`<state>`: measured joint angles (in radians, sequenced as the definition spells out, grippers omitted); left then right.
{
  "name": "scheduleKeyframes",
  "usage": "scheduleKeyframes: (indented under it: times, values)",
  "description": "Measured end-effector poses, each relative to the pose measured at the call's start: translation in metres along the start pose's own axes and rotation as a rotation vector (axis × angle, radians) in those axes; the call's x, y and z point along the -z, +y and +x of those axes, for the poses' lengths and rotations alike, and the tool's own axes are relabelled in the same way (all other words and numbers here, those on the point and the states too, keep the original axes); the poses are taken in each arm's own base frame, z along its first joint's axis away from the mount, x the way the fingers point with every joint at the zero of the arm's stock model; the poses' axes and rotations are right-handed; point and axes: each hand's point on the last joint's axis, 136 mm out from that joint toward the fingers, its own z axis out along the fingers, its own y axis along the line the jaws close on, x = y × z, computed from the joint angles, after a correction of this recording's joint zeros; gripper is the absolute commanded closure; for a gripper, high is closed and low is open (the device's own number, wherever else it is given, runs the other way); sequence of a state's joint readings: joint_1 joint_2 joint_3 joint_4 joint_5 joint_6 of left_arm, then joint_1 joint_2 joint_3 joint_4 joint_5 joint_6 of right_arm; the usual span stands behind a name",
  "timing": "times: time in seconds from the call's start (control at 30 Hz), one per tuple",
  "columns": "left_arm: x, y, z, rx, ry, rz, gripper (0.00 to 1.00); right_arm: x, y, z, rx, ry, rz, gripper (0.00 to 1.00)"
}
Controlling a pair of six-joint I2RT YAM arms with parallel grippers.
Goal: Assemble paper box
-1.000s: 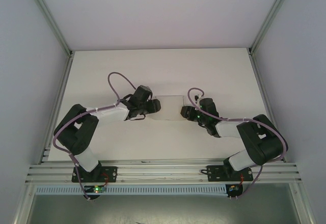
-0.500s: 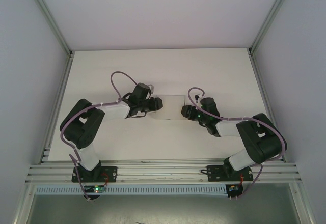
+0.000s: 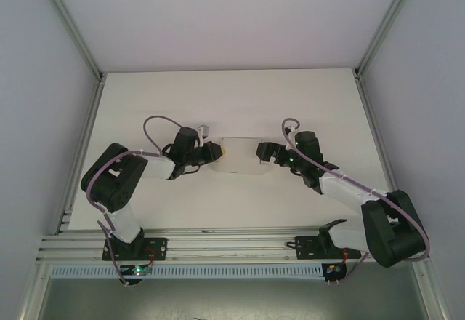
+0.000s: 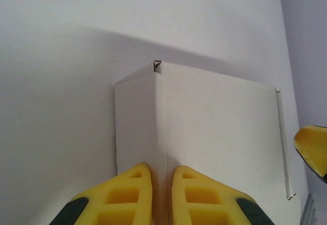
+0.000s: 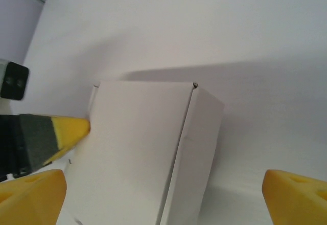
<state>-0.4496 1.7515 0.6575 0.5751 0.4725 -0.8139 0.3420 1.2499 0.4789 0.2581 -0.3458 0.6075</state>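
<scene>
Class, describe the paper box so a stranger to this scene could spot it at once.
Start at the middle of the white table. The paper box lies there, its raised crease pinched by the left gripper, the open right gripper at its other end. It alone is plain white folded card; its neighbours are black with yellow fingers.

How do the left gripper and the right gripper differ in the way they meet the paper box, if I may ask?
The left gripper has its fingers nearly together, pinching a folded edge of the paper box; the right gripper has its fingers spread wide either side of it. The left gripper is at the box's left end, the right gripper at its right end. Both have yellow fingertips.
</scene>
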Motion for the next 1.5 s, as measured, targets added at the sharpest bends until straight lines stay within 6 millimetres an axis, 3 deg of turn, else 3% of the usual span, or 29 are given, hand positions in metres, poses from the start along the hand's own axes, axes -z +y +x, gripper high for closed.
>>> scheduleKeyframes:
  times: [0.17, 0.4, 0.63, 0.9, 1.0, 1.03, 1.13, 1.17, 1.27, 1.4, 1.5]
  values:
    - [0.009, 0.005, 0.001, 0.057, -0.030, 0.054, 0.95, -0.004, 0.006, 0.011, -0.059, 0.073, -0.040, 0.02]
    - [0.011, 0.008, 0.000, 0.103, -0.042, 0.115, 0.95, -0.026, 0.001, 0.039, -0.177, 0.227, -0.067, 0.07]
    - [0.011, 0.007, 0.000, 0.101, -0.040, 0.127, 0.94, -0.050, 0.011, 0.039, -0.245, 0.290, -0.162, 0.28]
    - [0.011, 0.007, 0.000, 0.096, -0.039, 0.129, 0.89, -0.052, 0.017, 0.024, -0.281, 0.268, -0.228, 0.59]
    - [0.011, 0.005, 0.000, 0.081, -0.036, 0.136, 0.78, -0.051, 0.019, 0.022, -0.283, 0.262, -0.242, 0.59]
    - [0.010, 0.004, -0.001, 0.074, -0.034, 0.138, 0.68, -0.051, 0.019, 0.022, -0.284, 0.261, -0.245, 0.59]
    - [0.012, -0.001, -0.002, 0.040, -0.021, 0.141, 0.19, -0.047, 0.022, 0.023, -0.285, 0.260, -0.259, 0.59]
    - [0.014, -0.005, -0.004, 0.021, -0.018, 0.142, 0.00, -0.045, 0.025, 0.022, -0.281, 0.258, -0.268, 0.59]
    - [0.026, -0.030, -0.021, -0.079, -0.035, 0.136, 0.00, -0.036, 0.032, 0.014, -0.270, 0.235, -0.292, 0.60]
    - [0.064, -0.094, -0.057, -0.346, -0.166, 0.105, 0.00, -0.023, 0.041, 0.000, -0.252, 0.190, -0.318, 0.60]
    - [0.098, -0.143, -0.060, -0.568, -0.259, 0.100, 0.00, -0.014, 0.043, -0.005, -0.256, 0.172, -0.307, 0.61]
